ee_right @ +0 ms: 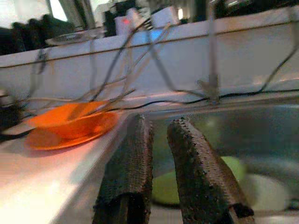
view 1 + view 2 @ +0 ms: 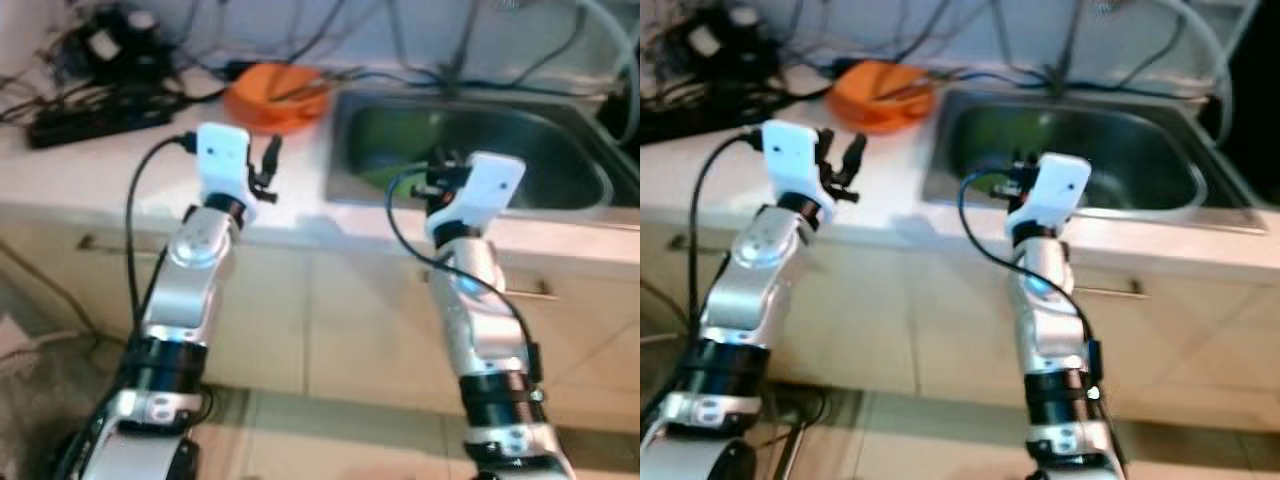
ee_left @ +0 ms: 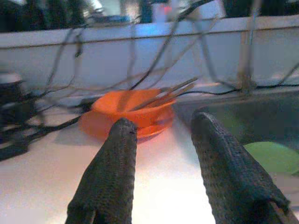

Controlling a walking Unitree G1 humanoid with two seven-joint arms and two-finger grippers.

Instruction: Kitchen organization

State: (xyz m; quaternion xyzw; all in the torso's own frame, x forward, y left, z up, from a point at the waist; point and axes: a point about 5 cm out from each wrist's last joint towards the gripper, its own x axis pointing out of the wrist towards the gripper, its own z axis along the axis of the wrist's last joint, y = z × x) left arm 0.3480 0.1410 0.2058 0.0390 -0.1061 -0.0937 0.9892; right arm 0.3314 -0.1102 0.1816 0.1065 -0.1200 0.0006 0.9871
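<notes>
Orange bowl with utensils in it sits untouched on the white worktop, at about 12 o'clock from the left hand and at 9 o'clock from the sink. Seen from the head cameras, both silver arms are raised at the worktop's front edge. The left hand hovers over the worktop short of the bowl, holding nothing. The right hand hangs at the sink's near rim, and its state is hard to read from here. A black power strip and a tangle of cables lie at the bowl's 9 to 10 o'clock. Judging by this, the organizing has barely begun: nothing is gripped, nothing looks put away.

From the left wrist, the two black fingers stand well spread, framing the bowl just beyond them. Thin utensils lean out over the bowl's rim toward 2 o'clock. Cables trail across the wall behind and could snag a reach.

From the right wrist, the fingers are close together with a narrow gap, pinching nothing. Beyond them a green plate lies in the sink, seemingly still to be dealt with, the bowl off at 10 o'clock.
</notes>
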